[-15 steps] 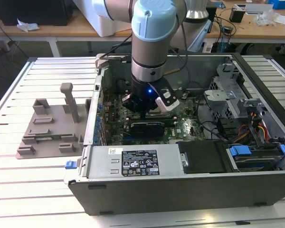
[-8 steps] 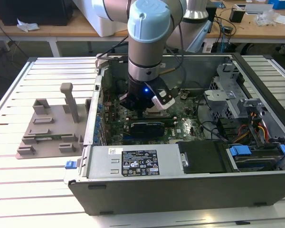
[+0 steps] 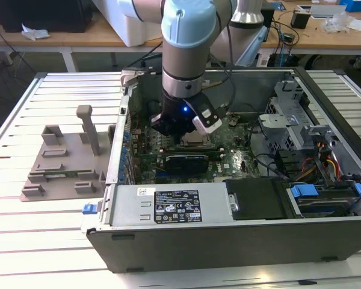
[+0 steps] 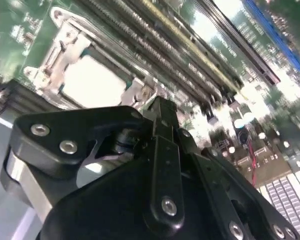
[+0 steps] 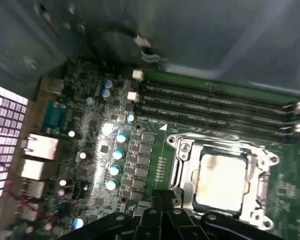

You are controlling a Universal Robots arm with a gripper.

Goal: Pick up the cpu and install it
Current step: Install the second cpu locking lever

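Observation:
The cpu (image 5: 222, 180) is a silvery square lying flat inside the metal-framed socket (image 5: 182, 150) on the green motherboard. It also appears pale and bright in the second wrist view, cpu (image 4: 92, 82). My gripper (image 5: 163, 196) hangs just above the board at the socket's edge, beside the cpu and apart from it. Its black fingers (image 4: 162, 117) are pressed together with nothing between them. In the exterior view the gripper (image 3: 185, 127) is low inside the open computer case (image 3: 228, 241), over the socket (image 3: 198, 141).
Memory slots (image 5: 215, 107) run along one side of the socket. A grey plastic tray with posts (image 3: 66, 162) sits outside the case at the exterior view's left. A power supply (image 3: 174, 205), drive cage (image 3: 289, 120) and cables (image 3: 325, 162) crowd the case.

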